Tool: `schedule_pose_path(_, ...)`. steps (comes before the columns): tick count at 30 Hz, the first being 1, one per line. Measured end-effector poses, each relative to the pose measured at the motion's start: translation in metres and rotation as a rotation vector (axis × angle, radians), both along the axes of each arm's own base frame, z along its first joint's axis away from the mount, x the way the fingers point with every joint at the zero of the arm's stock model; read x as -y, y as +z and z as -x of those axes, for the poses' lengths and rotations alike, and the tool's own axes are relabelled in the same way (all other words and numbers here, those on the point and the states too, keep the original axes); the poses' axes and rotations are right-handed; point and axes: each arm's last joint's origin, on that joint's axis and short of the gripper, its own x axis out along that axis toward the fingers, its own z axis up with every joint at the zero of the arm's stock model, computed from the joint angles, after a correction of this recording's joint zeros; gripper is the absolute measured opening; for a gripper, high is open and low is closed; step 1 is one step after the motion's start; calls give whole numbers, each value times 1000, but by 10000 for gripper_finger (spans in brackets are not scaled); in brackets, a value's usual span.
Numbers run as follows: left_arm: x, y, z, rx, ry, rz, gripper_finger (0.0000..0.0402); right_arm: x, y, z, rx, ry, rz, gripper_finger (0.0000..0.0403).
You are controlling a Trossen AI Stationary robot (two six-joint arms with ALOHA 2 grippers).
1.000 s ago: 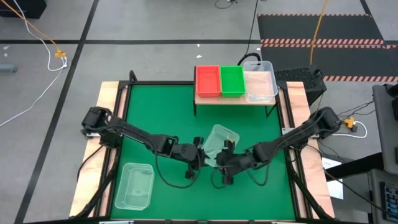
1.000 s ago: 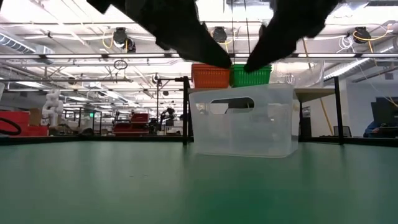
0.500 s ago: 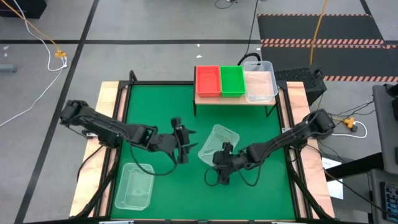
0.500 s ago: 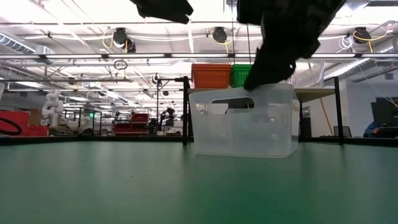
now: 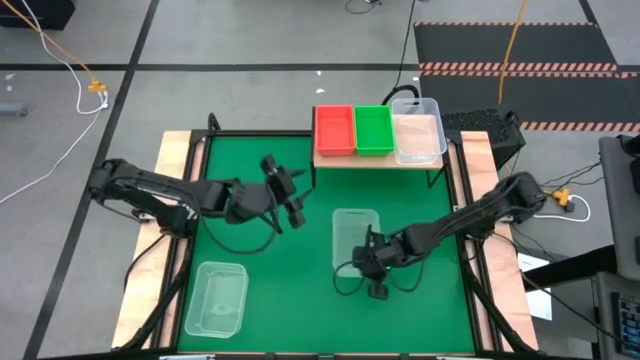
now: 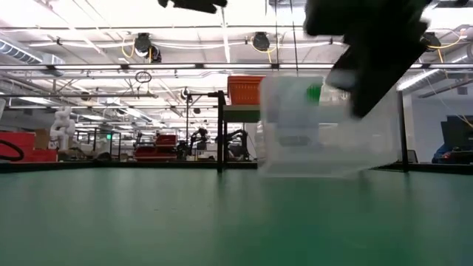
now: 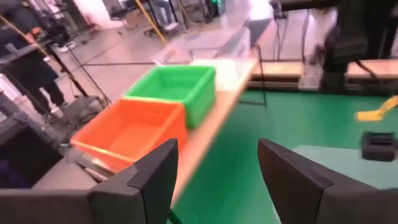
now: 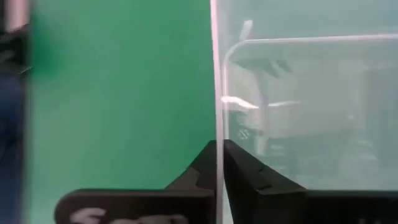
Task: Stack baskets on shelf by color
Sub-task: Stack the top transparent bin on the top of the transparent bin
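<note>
- Pinching the thin wall of a clear basket (image 5: pixel 354 236), the right gripper (image 5: pixel 373 258) has its jaws pressed together on the rim at the bin's 5 o'clock corner; the right wrist view shows the wall edge (image 8: pixel 216 93) caught between the two fingers.
- That clear basket sits near the middle of the green mat (image 5: pixel 250 290), at 6 o'clock from the shelf (image 5: pixel 330 159).
- The left gripper (image 5: pixel 290 195) hovers at 10 o'clock from that basket, jaws spread and holding nothing.
- On the shelf an orange-red basket (image 5: pixel 334 130), a green basket (image 5: pixel 373 130) and another clear basket (image 5: pixel 418 138) stand side by side, touching.
- A third clear basket (image 5: pixel 216 298) rests at the mat's 7 o'clock corner, well apart.
- Judged by looks, the bin is light, stiff but thin-walled, and smooth, so a one-wall pinch may let it swing or slip.
- A hold on the middle of a short wall, near the handle cut-out, would likely carry it more level.
</note>
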Motion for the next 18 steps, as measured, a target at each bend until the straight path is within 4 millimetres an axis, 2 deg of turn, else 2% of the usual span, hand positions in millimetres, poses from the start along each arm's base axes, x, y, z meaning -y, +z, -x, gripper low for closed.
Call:
schedule_pose_path(5, -3, 21, 15, 87, 1, 16, 223, -1, 45, 38, 34, 184, -81, 3)
schedule_pose_path(7, -3, 25, 15, 115, 0, 25, 223, -3, 68, 59, 119, 295, -87, 3)
schedule_pose_path(10, -1, 20, 13, 84, -7, 21, 223, -2, 101, 92, 299, 494, -64, 2)
schedule_pose_path(13, -1, 18, 10, 85, -3, 19, 223, 5, 125, 120, 476, 634, 29, 2)
schedule_pose_path(16, -4, 17, 9, 77, 3, 14, 223, 17, 153, 138, 585, 562, 120, 1)
schedule_pose_path(18, -5, 18, 9, 88, 9, 16, 223, 27, 172, 145, 623, 478, 250, 1)
